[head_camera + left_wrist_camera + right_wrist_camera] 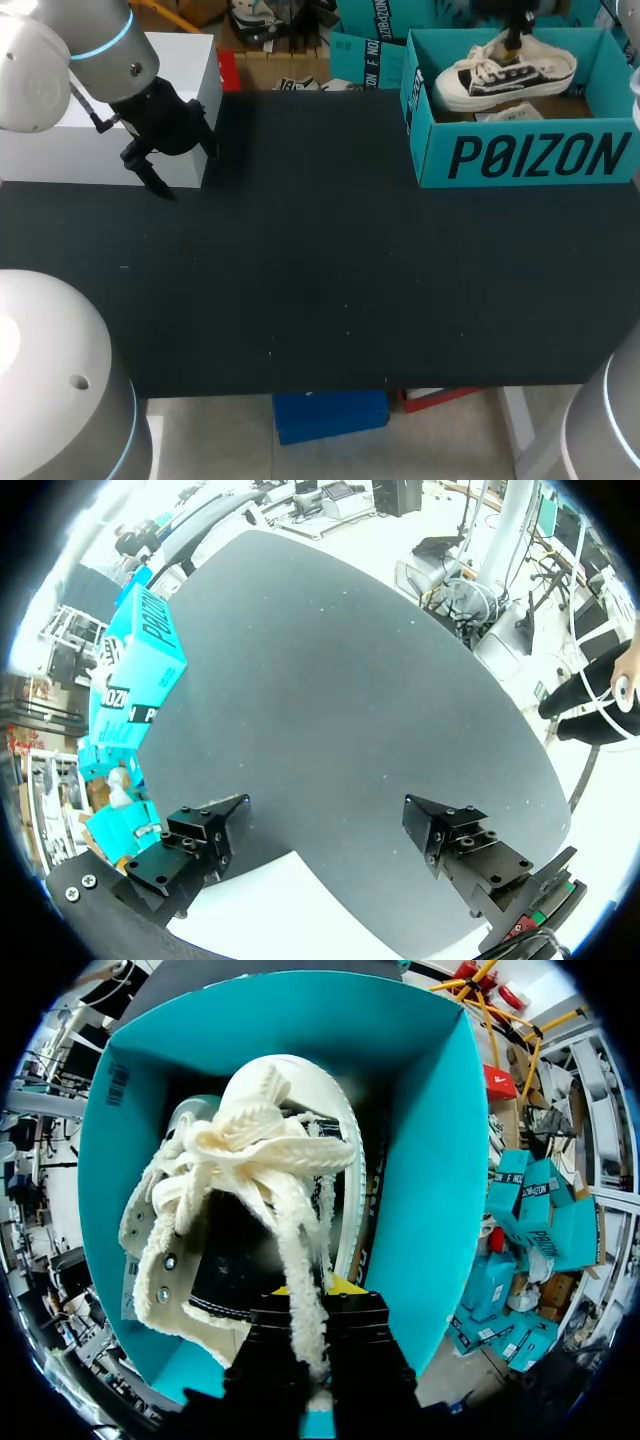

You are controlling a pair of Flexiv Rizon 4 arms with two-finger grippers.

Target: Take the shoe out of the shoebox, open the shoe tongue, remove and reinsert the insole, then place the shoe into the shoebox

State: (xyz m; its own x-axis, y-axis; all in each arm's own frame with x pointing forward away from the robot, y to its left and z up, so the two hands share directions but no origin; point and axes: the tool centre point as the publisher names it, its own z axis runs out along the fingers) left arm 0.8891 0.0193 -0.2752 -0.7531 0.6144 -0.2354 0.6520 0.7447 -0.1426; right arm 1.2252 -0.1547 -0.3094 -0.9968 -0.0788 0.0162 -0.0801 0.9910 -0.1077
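Your right gripper [322, 1298] is down in the shoebox [520, 160], nearly closed, pinching the shoe [480, 82] by its lace. Left gripper [325, 815] is spread wide, empty, over the table [320, 280].

A broad counter [320, 290] with a matte black top fills the scene, its surface flecked with a few pale specks. On its far left part sits a plain white block [40, 155], which casts a soft shadow toward the middle. The light is even and diffuse.
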